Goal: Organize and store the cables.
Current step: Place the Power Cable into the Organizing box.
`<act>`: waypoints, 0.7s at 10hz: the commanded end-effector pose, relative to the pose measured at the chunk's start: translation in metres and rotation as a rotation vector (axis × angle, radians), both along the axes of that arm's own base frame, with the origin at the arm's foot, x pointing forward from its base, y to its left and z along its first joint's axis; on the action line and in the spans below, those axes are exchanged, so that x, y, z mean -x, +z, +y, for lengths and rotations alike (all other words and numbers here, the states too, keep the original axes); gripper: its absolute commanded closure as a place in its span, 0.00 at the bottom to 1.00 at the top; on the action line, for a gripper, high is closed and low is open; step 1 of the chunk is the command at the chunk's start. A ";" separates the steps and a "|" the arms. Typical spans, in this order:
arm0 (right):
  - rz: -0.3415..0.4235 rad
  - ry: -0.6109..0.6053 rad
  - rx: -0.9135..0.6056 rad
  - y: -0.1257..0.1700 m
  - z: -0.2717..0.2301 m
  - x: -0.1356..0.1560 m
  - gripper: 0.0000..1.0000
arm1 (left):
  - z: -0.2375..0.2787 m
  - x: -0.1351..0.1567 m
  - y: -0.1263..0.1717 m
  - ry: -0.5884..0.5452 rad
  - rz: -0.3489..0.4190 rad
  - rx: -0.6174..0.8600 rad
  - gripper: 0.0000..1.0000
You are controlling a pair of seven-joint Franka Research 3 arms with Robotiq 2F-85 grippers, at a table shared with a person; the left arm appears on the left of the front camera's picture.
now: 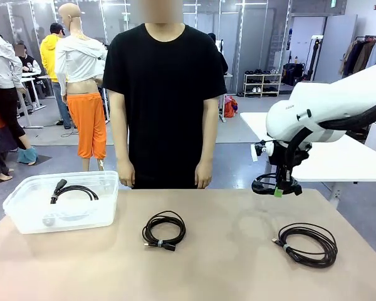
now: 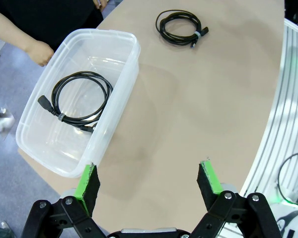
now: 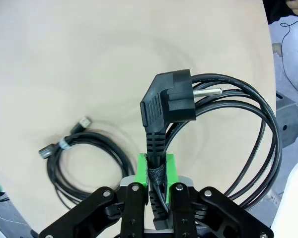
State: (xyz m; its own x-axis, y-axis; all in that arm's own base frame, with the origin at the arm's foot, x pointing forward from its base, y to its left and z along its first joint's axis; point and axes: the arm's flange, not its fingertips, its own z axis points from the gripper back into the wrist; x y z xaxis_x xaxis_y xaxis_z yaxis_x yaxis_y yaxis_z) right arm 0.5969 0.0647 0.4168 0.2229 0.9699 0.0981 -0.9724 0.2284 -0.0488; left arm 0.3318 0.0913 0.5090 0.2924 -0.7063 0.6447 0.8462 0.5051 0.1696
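Note:
My right gripper is shut on a coiled black power cable just below its angled plug. From the front, that gripper hangs above the table's far right with the coil dangling from it. Two more coiled cables lie on the table, one in the middle and one at the right; the right wrist view has the latter under the held one. Another cable lies inside the clear bin. My left gripper is open above bare table beside the bin.
The clear plastic bin stands at the table's left. A person in black stands at the far edge, arms down, with one hand near the bin. The middle cable lies beyond my left gripper. A white table stands behind on the right.

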 end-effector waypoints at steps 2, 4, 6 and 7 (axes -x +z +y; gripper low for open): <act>-0.035 -0.111 -0.043 0.003 0.021 0.033 1.00 | 0.000 0.000 0.000 -0.014 -0.003 -0.001 0.00; -0.031 -0.101 -0.074 0.005 0.062 0.081 1.00 | 0.000 0.000 0.000 -0.014 -0.003 -0.001 0.00; -0.064 -0.076 -0.078 -0.002 0.105 0.127 1.00 | 0.000 0.000 0.000 -0.014 -0.003 -0.001 0.00; -0.069 -0.061 -0.062 -0.009 0.126 0.146 1.00 | 0.000 0.000 0.000 -0.014 -0.003 -0.001 0.00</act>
State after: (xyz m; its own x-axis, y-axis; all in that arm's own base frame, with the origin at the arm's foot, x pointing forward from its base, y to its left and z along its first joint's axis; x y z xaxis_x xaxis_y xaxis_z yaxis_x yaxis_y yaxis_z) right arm 0.4674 0.1793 0.4105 0.2585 0.9526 0.1604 -0.9606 0.2710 -0.0617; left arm 0.3319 0.0911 0.5090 0.2924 -0.7068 0.6442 0.8464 0.5048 0.1697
